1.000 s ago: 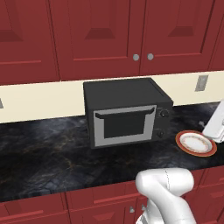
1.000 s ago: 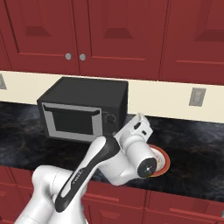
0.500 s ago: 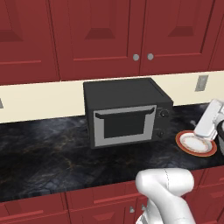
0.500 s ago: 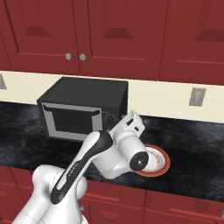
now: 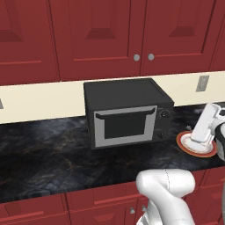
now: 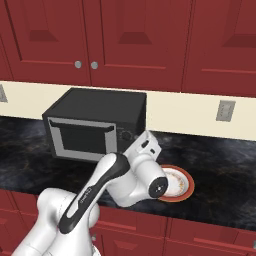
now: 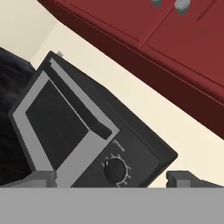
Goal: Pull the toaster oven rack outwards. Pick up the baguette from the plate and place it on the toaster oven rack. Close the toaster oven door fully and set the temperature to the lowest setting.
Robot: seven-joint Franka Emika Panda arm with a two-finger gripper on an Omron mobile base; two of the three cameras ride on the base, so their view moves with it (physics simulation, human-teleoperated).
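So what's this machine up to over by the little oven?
A white robot arm is working at a kitchen counter. Its tool points at the toaster oven, near a knob on the control panel, with fingers spread and nothing between them. The toaster oven door is shut. Beside the oven sits the plate, partly hidden by the arm; I can't make out the bread on it.

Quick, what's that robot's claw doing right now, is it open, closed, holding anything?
Claw: open and empty, its two fingertips set wide apart, facing the toaster oven.
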